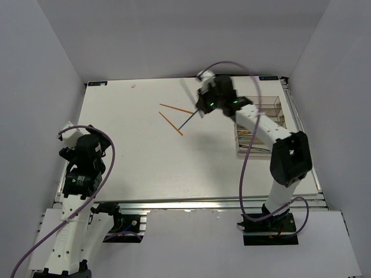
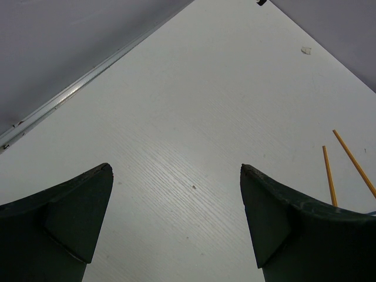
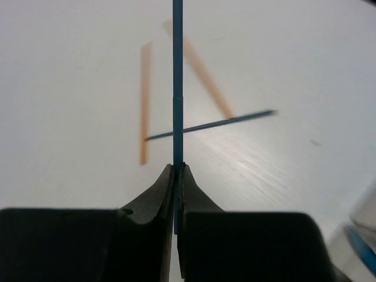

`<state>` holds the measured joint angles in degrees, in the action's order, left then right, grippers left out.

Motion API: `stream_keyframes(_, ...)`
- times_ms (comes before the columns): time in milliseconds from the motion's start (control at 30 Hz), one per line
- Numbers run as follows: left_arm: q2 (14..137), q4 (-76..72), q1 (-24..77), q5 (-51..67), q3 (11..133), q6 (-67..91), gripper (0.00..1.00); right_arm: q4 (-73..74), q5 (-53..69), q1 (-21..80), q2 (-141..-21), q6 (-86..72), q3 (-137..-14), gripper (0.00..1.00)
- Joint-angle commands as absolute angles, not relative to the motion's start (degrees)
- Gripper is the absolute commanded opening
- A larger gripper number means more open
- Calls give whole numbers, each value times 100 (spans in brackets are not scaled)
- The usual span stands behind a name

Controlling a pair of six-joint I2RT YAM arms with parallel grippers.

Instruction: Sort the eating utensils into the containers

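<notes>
A blue chopstick is pinched between the fingertips of the right gripper, whose jaws are clenched on its near end. In the right wrist view the chopstick runs straight up the middle of the frame and out past the top edge. Behind it, a second slim blue piece appears to lie across the white table, at the centre of that view. Two orange chopsticks lie apart from each other on the table just left of the gripper, above centre in the top view. The clear tray sits at the right edge of the table, partly covered by the right arm; some utensils show inside it, too small to name. At the left edge of the top view, the left gripper hangs over bare tabletop with its jaws spread wide, holding nothing.
</notes>
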<state>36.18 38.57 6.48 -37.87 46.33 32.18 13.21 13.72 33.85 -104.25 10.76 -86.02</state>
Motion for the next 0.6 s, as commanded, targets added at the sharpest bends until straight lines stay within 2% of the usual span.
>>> stream_keyframes(0, 3639, 3850, 624, -3762, 4649, 3191, 98, 491, 232, 2060, -10099, -2621, -8438, 0)
stream_keyframes(33, 3673, 3841, 615, -3753, 4649, 3190, 98, 588, 263, 1334, -10073, -3376, -8324, 0)
stream_keyframes(100, 3691, 3832, 624, -3735, 4650, 3173, 98, -234, 221, 715, -9827, -5060, -7395, 0)
stream_keyframes(200, 3779, 3815, 624, -3691, 4649, 3147, 98, -449, -716, 63, -9721, -6332, -6821, 0)
stream_keyframes(300, 3919, 3736, 624, -3420, 4641, 3042, 98, -291, -1517, -25, -9896, -6600, -7047, 0)
stream_keyframes(567, 4227, 3700, 624, -3287, 4649, 2988, 98, -53, -1169, -211, -11047, -7197, -8051, 0)
